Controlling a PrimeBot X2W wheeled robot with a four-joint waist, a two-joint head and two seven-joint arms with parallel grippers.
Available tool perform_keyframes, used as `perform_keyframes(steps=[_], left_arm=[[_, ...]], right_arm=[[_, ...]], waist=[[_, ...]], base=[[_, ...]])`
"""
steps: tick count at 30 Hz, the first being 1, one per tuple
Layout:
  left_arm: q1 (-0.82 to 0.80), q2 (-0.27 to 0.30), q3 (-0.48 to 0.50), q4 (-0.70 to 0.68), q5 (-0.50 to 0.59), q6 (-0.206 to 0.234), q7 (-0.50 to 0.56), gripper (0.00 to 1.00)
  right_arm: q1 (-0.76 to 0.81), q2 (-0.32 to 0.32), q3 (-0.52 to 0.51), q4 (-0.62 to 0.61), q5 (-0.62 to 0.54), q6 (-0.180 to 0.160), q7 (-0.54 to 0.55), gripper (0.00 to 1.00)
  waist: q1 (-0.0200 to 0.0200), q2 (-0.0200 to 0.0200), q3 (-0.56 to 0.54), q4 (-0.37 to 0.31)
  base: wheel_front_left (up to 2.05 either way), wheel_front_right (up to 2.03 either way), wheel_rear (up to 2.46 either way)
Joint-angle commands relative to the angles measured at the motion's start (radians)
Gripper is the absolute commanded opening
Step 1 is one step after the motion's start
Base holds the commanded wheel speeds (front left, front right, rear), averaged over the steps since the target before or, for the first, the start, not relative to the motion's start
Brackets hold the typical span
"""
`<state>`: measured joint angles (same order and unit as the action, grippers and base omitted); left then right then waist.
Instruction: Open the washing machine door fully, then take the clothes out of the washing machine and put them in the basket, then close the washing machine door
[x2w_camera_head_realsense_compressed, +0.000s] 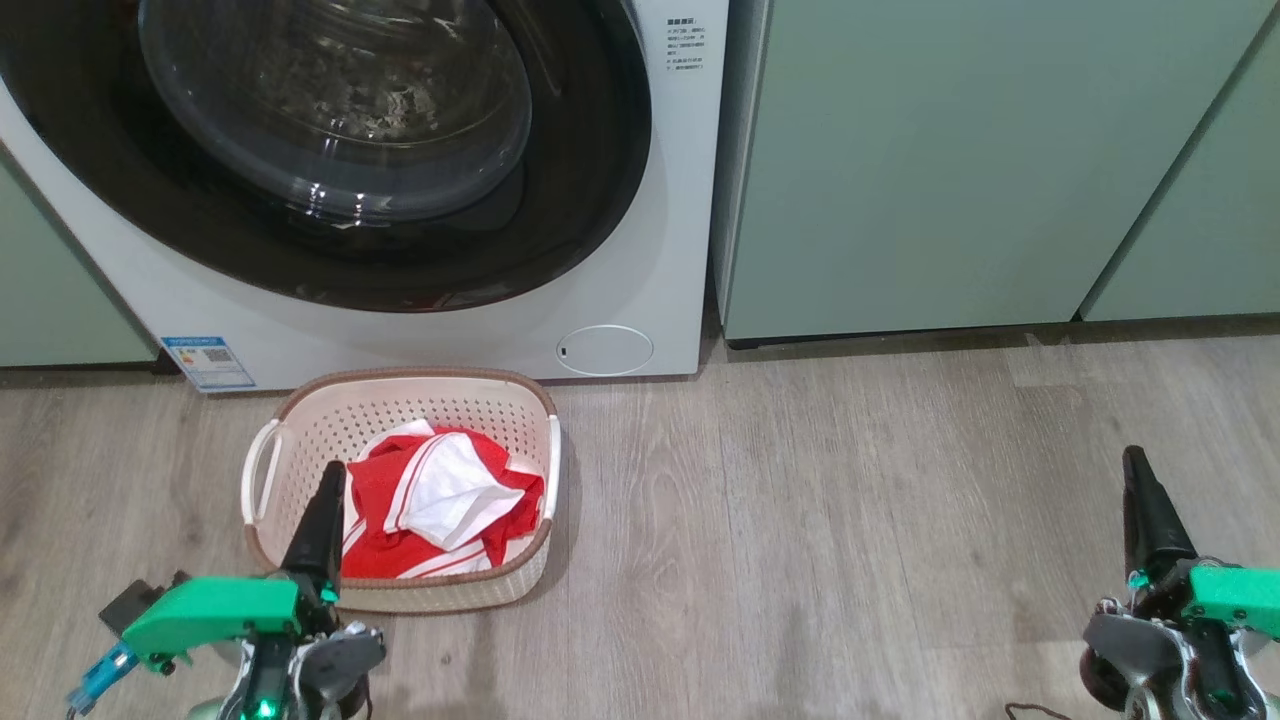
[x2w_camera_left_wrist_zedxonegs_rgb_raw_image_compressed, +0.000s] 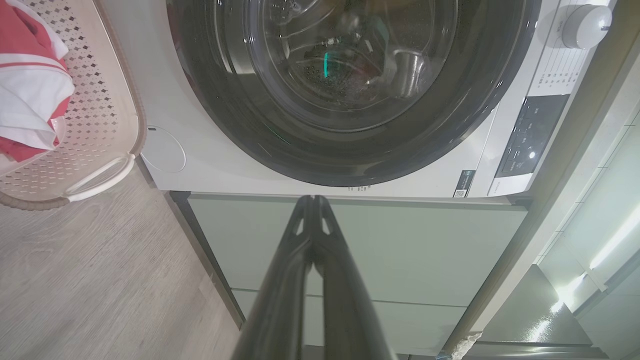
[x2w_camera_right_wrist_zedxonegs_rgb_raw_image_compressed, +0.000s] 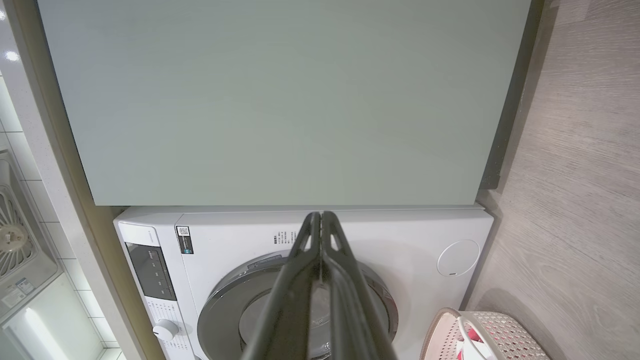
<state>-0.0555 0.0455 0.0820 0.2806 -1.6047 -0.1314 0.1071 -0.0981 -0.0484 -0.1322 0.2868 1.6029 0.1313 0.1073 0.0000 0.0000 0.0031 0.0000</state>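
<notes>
The washing machine (x2w_camera_head_realsense_compressed: 620, 300) (x2w_camera_left_wrist_zedxonegs_rgb_raw_image_compressed: 210, 170) (x2w_camera_right_wrist_zedxonegs_rgb_raw_image_compressed: 400, 240) stands white at the top left of the head view. Its door (x2w_camera_head_realsense_compressed: 330, 130) (x2w_camera_left_wrist_zedxonegs_rgb_raw_image_compressed: 350, 90) (x2w_camera_right_wrist_zedxonegs_rgb_raw_image_compressed: 225, 320), black-rimmed with a bulging glass window, lies flat against the front. Just before the machine, the cream basket (x2w_camera_head_realsense_compressed: 300, 420) (x2w_camera_left_wrist_zedxonegs_rgb_raw_image_compressed: 100, 125) (x2w_camera_right_wrist_zedxonegs_rgb_raw_image_compressed: 500, 330) rests on the floor, holding the red and white clothes (x2w_camera_head_realsense_compressed: 440, 510) (x2w_camera_left_wrist_zedxonegs_rgb_raw_image_compressed: 25, 95) (x2w_camera_right_wrist_zedxonegs_rgb_raw_image_compressed: 467, 345). My left gripper (x2w_camera_head_realsense_compressed: 330, 475) (x2w_camera_left_wrist_zedxonegs_rgb_raw_image_compressed: 313, 198) is shut and empty, raised by the basket's near left side. My right gripper (x2w_camera_head_realsense_compressed: 1133, 460) (x2w_camera_right_wrist_zedxonegs_rgb_raw_image_compressed: 320, 214) is shut and empty, far right over the floor.
Pale green cabinets (x2w_camera_head_realsense_compressed: 950, 170) (x2w_camera_left_wrist_zedxonegs_rgb_raw_image_compressed: 350, 250) (x2w_camera_right_wrist_zedxonegs_rgb_raw_image_compressed: 280, 100) flank the machine. Grey wood-look floor (x2w_camera_head_realsense_compressed: 800, 520) stretches between the basket and my right gripper. A kitchen appliance (x2w_camera_right_wrist_zedxonegs_rgb_raw_image_compressed: 20, 235) sits on a counter seen at the edge of the right wrist view.
</notes>
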Motion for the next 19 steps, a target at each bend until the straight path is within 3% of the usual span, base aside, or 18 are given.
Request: perform_keyframes(steps=[1,19], left_arm=[[-0.053,0.005,0.032,-0.036,-0.004,0.001,0.006,0.0],[-0.053,0.005,0.032,-0.036,-0.004,0.001,0.006,0.0]], right_arm=[[-0.01,-0.002,0.019,-0.042,0.006,-0.001,0.006,0.0],[-0.01,-0.002,0.019,-0.042,0.006,-0.001,0.006,0.0]], waist=[[0.0,0.0,0.0,0.0],[0.0,0.0,0.0,0.0]], base=[[0.0,0.0,0.0],[0.0,0.0,0.0]])
